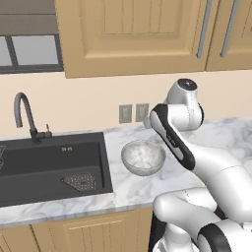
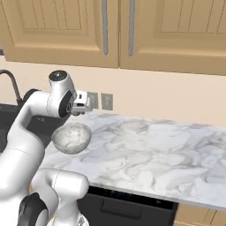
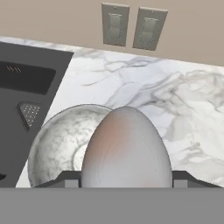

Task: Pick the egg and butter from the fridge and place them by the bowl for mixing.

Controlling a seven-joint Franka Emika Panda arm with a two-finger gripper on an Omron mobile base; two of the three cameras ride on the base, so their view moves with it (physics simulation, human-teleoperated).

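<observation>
**One egg in the fingers, above the bowl's edge**

Left base view: round, shallow, pale grey-white bowl (image 1: 143, 157) sits on the white marble desk (image 1: 129, 189), just right of the black sink basin (image 1: 49, 167). The arm hides the hand.

Right base view: the hand hangs above the desk just behind the bowl (image 2: 71, 137); its load is too small to make out.

Hand view: the fingers (image 3: 126, 181), partly open, clasp the pale greyish-pink round egg (image 3: 126, 148) on both sides, bowl (image 3: 61, 140) below-left. Judged light, smooth, brittle: hold the widest girth, gently.
</observation>
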